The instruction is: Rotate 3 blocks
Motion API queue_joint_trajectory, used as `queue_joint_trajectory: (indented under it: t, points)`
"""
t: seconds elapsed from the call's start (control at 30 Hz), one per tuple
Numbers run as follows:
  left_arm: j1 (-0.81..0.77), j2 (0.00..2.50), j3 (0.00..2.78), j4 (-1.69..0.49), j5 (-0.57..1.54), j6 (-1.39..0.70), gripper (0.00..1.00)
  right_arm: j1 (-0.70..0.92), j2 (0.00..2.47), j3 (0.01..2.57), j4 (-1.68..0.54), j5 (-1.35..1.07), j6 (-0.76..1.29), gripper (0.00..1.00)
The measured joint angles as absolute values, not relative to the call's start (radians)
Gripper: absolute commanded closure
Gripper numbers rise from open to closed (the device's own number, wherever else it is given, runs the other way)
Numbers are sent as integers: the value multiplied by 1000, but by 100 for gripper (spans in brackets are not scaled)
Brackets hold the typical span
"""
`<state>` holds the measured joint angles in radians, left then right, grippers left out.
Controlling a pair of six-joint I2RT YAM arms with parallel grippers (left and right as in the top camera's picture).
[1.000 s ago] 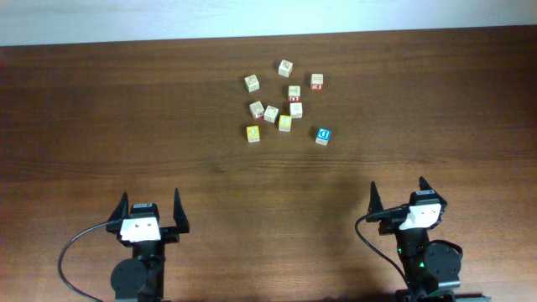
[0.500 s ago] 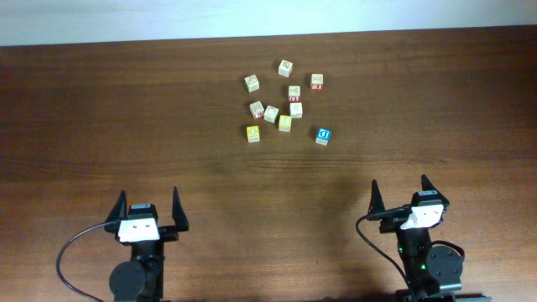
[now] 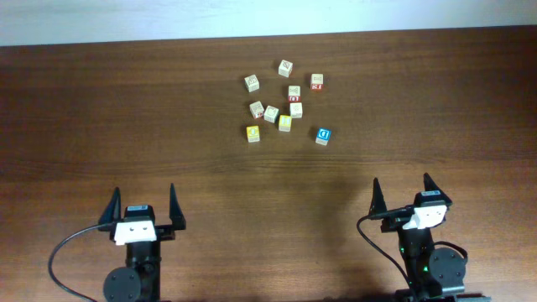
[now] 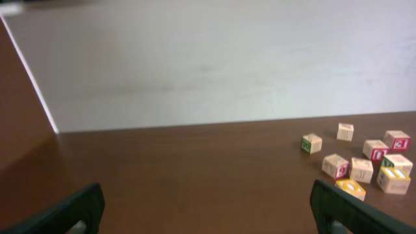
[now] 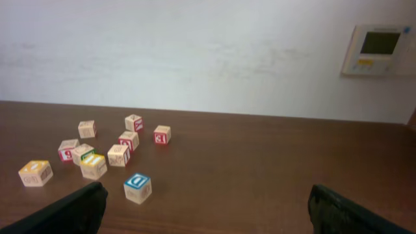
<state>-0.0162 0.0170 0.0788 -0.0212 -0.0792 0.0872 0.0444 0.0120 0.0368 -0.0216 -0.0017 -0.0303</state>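
Overhead, a dark brown wooden table [image 3: 101, 109] with visible grain fills the view, and a strip of pale wall [image 3: 252, 17] runs along its far edge at 12 o'clock. A loose cluster of small cubes lies toward 12 o'clock from the table's centre. One yellow-topped block [image 3: 252, 132] sits at the cluster's 7 o'clock edge. A second yellow block [image 3: 285, 122] lies near it toward 2 o'clock, close against the cream cubes [image 3: 271, 114]. The blue D block [image 3: 323, 135] sits slightly apart at the cluster's 4 o'clock corner. The left gripper [image 3: 143, 191] hovers at the table's 7 o'clock and the right gripper [image 3: 401, 180] at its 5 o'clock. Each has its two dark fingers spread wide, holds nothing, and is well apart from the blocks. In the right wrist view, a pale wall panel [image 5: 374, 50] with a small screen hangs on the off-white wall at 2 o'clock.
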Motion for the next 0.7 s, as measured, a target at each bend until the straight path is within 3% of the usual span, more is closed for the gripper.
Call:
queue_joint_trajectory:
  t: [0.37, 0.7]
  points:
    - [-16, 178, 202, -49, -57, 132, 1, 44, 12, 82, -22, -46, -30, 2]
    - [-16, 673, 556, -189, 52, 203, 1, 44, 80, 235, -165, -86, -26, 2]
